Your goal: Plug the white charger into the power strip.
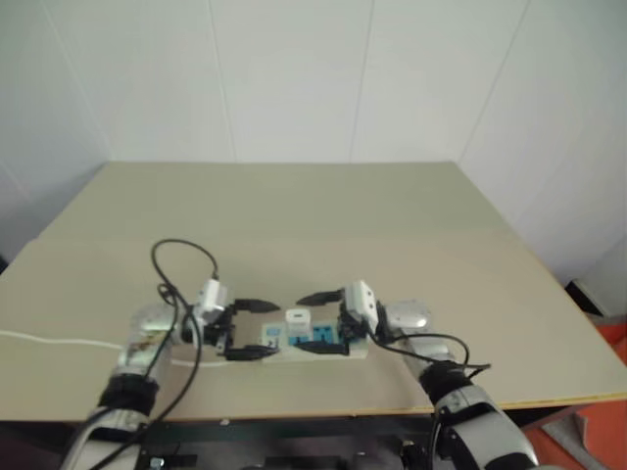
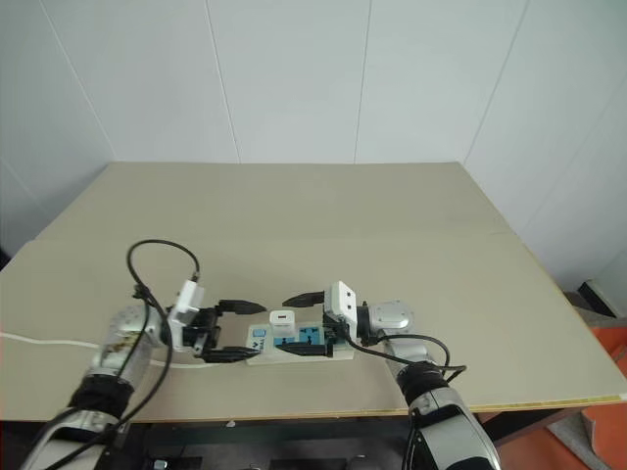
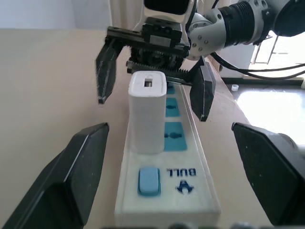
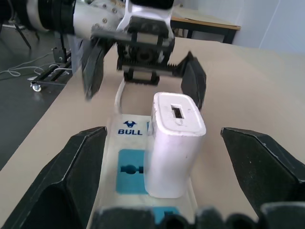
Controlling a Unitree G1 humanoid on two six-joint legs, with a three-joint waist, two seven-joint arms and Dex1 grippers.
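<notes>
White charger [image 3: 147, 112] stands upright on the power strip [image 3: 167, 188], seated in the socket nearest the strip's switch end, a small slot showing in its top face. Power strip is a long white bar with blue socket faces and a blue switch [image 3: 148, 181] at one end next to a blue printed logo; it lies flat on the tan table [image 1: 323, 215] near the front edge, in line between the two arms. A thin white cord [image 1: 49, 342] runs from the strip's left side off toward the table's left edge.

Left gripper [image 1: 250, 330] sits just left of the charger, pointing right, fingers spread wide apart with nothing between them, clear of the charger. Right gripper [image 1: 319, 321] sits just right of the charger, pointing left, fingers also spread apart and holding nothing; no contact with the charger seen. The two grippers face each other along the strip with the charger between them. In each wrist view the opposite gripper shows beyond the charger, black fingers splayed either side of the strip.

A black cable [image 1: 176, 274] loops up over the left wrist. White panelled wall [image 1: 294, 78] behind the table.
</notes>
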